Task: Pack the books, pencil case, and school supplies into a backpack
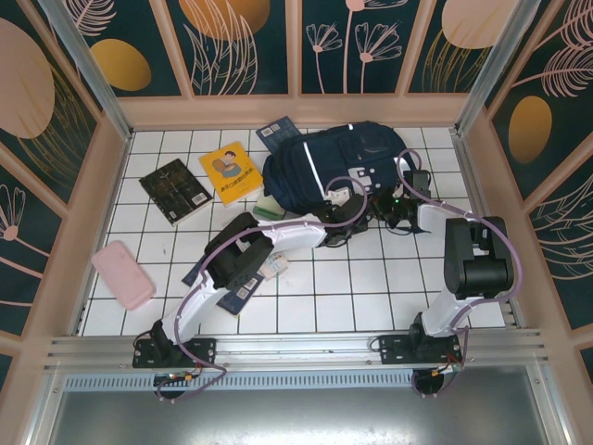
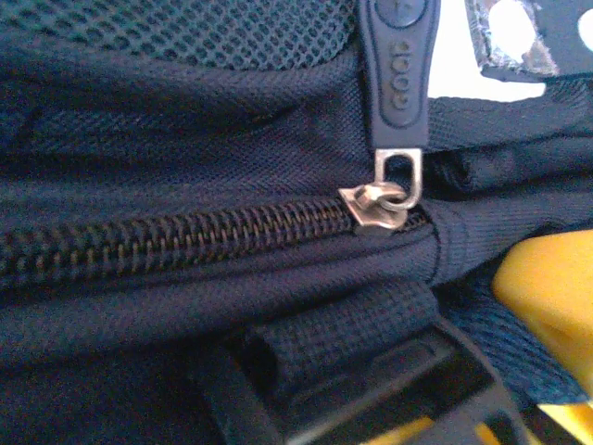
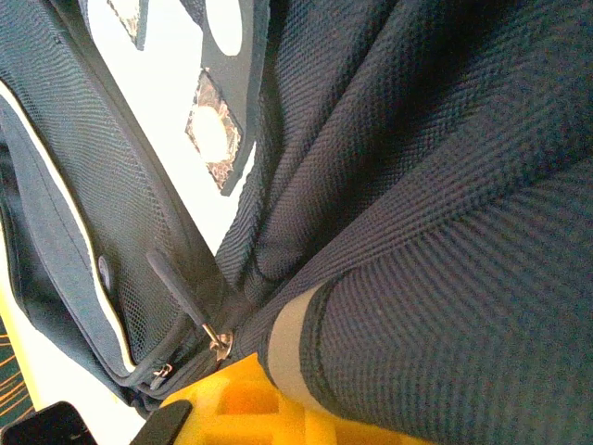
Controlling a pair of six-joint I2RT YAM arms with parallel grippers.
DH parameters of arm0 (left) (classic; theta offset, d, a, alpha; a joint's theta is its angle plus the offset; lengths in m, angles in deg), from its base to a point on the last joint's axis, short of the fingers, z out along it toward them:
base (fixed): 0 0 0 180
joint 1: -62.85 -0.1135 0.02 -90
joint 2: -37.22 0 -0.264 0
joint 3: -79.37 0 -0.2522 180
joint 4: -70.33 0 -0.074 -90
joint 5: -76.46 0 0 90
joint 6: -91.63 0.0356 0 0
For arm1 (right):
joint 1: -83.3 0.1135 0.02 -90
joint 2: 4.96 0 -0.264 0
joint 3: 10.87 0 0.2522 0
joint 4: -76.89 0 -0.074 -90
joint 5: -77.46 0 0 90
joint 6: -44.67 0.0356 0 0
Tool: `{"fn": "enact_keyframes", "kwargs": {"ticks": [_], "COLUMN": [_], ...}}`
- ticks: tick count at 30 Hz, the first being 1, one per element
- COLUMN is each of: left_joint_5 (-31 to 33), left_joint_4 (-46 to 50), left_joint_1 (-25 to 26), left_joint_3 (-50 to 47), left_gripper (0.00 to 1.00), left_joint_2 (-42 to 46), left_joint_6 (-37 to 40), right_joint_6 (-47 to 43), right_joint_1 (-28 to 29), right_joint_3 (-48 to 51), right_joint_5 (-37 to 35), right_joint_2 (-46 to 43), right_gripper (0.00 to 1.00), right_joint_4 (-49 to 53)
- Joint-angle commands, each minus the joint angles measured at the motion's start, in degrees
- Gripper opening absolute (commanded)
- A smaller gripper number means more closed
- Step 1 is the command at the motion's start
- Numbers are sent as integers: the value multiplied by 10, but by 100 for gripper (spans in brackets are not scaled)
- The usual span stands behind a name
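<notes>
The navy backpack lies at the back middle of the table. My left gripper is at its near edge, and a black webbing tab is looped through a black buckle just below the closed zipper. The zipper's slider hangs from a rubber pull. My right gripper is shut on backpack fabric with a grey stripe that runs over its yellow finger. The yellow book and the black book lie at the left. One navy book lies behind the backpack, another under my left arm.
A pink pencil case lies near the left wall. A pale green box sits against the backpack's left side, and a small packet lies beside my left arm. Raised walls ring the white tiled table.
</notes>
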Motion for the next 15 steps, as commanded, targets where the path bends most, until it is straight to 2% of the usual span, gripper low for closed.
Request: {"fn": "enact_keyframes", "kwargs": {"ticks": [1,4,15], "left_joint_5": [30,39,65], "left_joint_4": [6,34,38], "left_joint_1": [-29,-29,-30], "left_joint_3": [20,29,-131], "left_gripper": [18,0,0], "left_joint_2": [-31,-34,92], "left_joint_6": [-28,-31,-14], "right_joint_6": [2,-4,-14], "right_joint_1": [13,11,-16], "right_joint_3": [10,6,9], "right_joint_5": [19,14,6], "right_joint_2": [-6,-8,-21], "right_gripper": [0,0,0], "right_joint_4": [-1,7,19]}}
